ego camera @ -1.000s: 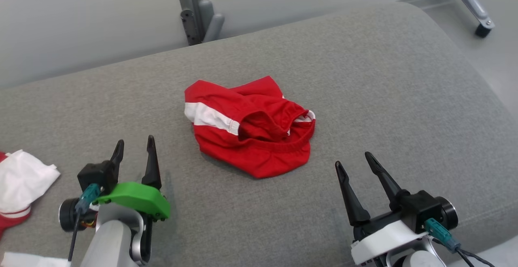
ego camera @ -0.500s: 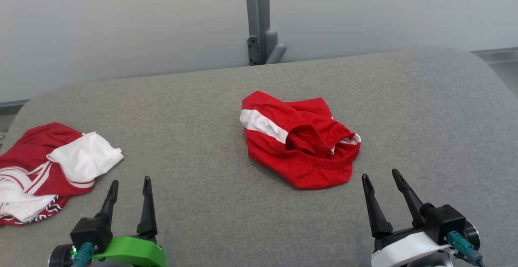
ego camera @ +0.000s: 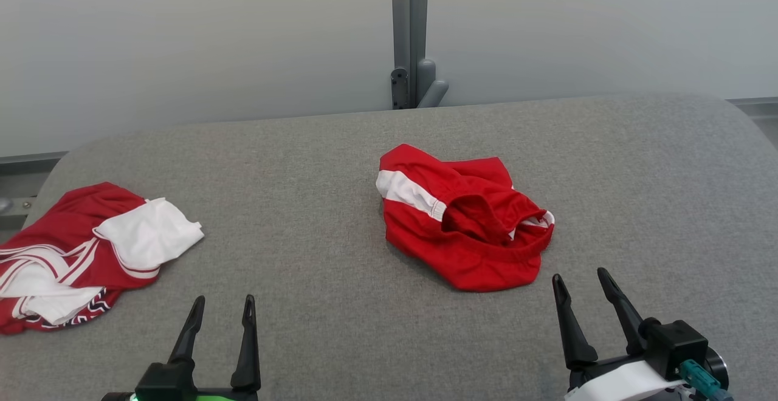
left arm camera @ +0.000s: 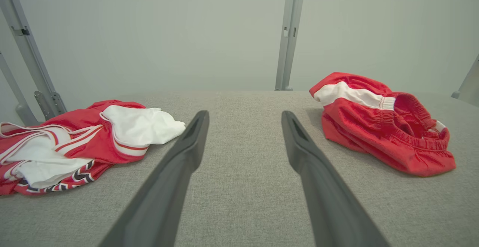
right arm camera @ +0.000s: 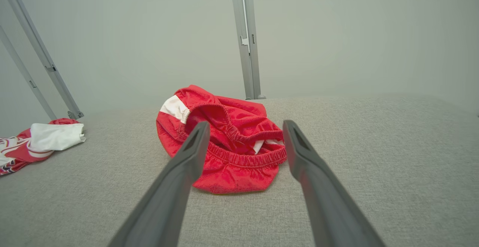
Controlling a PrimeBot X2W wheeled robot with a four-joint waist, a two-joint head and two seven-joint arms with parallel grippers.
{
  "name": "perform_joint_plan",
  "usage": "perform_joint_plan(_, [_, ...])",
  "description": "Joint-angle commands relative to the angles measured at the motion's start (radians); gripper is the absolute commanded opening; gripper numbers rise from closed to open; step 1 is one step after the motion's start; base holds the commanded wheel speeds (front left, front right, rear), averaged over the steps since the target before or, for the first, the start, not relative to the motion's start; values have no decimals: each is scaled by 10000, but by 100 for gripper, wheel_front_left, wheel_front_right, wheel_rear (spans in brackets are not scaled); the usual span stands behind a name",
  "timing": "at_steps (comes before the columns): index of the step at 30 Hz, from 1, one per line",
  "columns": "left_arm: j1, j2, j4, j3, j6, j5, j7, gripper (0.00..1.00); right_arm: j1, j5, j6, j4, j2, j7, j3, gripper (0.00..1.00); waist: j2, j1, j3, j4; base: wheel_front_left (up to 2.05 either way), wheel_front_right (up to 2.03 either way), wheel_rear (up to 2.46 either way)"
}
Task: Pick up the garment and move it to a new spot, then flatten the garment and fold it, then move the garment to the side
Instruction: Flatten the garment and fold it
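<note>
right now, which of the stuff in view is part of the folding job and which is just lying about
Job, most likely:
crumpled red shorts with a white stripe, mid grey upholstered surface
left hand, open
right hand, open, nearest the shorts

Lying about:
red and white garment heap, far left
grey metal post behind

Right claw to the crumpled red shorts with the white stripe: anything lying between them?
Nothing. In the head view, only bare grey fabric cushion separates the right claw from the crumpled red shorts.
</note>
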Motion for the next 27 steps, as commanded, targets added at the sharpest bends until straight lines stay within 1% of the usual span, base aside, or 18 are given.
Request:
perform_joint_plan(1, [184,10,-177,-111,152,169,-25,100,114,33,-3,40,-26,-37,68,100,0,0,-2,-29,0,0,0])
perform_joint_plan(4, [258,9,-405,-258,385,432,-25,100,82,-20,-3,73,-29,-37,111,100,0,0,-13,-55,0,0,0])
perform_joint_plan(8, [336,6,-453,-257,634,500,-25,100,69,-155,-3,58,-26,-37,66,100,0,0,-56,-40,0,0,0])
perform_joint_plan(12, [346,7,-388,-209,704,407,-25,100,154,-273,-3,24,-27,-37,39,100,0,0,-104,21,0,0,0])
perform_joint_plan(22, [349,5,-218,-252,644,330,-25,100,81,-323,-3,73,-27,-37,136,100,0,0,-158,2,0,0,0])
perform_joint_plan(27, [307,6,-172,-315,700,243,-25,100,104,-309,-3,64,-27,-37,160,100,0,0,-192,-20,0,0,0])
